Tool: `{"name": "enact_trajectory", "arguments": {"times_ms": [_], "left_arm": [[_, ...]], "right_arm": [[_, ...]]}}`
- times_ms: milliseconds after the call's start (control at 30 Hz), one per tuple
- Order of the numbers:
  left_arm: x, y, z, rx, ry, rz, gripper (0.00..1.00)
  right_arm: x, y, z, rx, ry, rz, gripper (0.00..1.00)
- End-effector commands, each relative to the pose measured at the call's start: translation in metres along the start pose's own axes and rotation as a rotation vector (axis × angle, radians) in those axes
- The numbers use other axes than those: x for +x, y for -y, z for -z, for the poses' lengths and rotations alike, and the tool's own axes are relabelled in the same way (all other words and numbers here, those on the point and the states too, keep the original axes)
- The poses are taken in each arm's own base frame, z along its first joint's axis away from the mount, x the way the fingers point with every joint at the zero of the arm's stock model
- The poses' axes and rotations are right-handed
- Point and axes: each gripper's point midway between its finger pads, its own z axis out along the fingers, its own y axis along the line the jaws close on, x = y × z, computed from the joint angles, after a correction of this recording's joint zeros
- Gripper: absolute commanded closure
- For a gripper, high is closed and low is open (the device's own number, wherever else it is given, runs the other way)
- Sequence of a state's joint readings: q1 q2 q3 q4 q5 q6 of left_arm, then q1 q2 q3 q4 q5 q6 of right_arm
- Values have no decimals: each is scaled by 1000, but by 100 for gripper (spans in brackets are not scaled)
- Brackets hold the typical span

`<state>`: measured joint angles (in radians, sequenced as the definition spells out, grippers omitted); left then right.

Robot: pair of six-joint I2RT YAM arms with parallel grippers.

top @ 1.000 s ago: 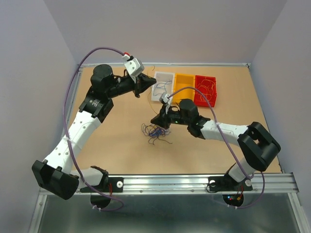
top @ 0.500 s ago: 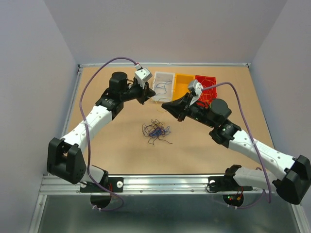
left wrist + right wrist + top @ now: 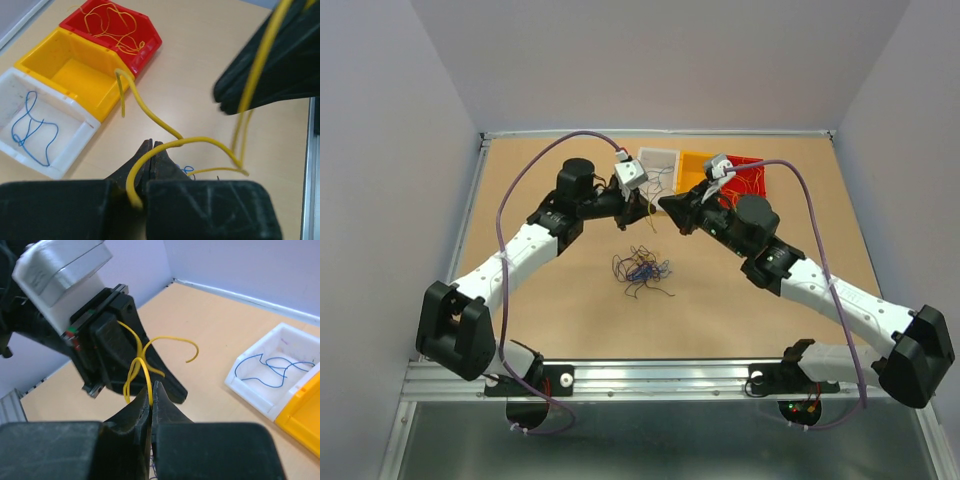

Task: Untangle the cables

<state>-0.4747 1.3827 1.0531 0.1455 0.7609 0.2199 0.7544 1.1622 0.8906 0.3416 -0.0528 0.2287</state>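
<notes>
A yellow cable (image 3: 200, 142) is stretched in loops between my two grippers above the table. My left gripper (image 3: 646, 211) is shut on one part of it; in the left wrist view its jaws (image 3: 150, 146) are closed with the cable running through them. My right gripper (image 3: 666, 203) is shut on another part (image 3: 145, 367), tip to tip with the left gripper (image 3: 125, 347). A tangled pile of blue, black and orange cables (image 3: 640, 270) lies on the table below and nearer than both grippers.
Three bins stand in a row at the back: a white one (image 3: 656, 160) holding blue cables (image 3: 30, 125), a yellow one (image 3: 696, 165), and a red one (image 3: 748, 176) holding yellow-orange cables (image 3: 112, 22). The table's walls rise at the back and on both sides.
The right gripper has risen from the pile and moved to the back and slightly right. The left gripper has moved right, away from the white bin. The two now meet, sharing the yellow cable.
</notes>
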Motion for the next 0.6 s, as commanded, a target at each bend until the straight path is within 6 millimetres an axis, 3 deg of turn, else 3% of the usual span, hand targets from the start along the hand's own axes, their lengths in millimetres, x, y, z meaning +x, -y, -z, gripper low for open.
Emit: {"name": "enact_trajectory", "arguments": {"times_ms": [0, 200, 567], "left_arm": [[-6, 15, -7, 51, 31, -82, 100], [3, 18, -15, 80, 15, -53, 100], [1, 22, -16, 105, 7, -8, 100]], "right_arm": [[-27, -1, -6, 15, 105, -4, 99], [-14, 8, -15, 46, 91, 1, 93], [3, 0, -23, -17, 39, 11, 82]]}}
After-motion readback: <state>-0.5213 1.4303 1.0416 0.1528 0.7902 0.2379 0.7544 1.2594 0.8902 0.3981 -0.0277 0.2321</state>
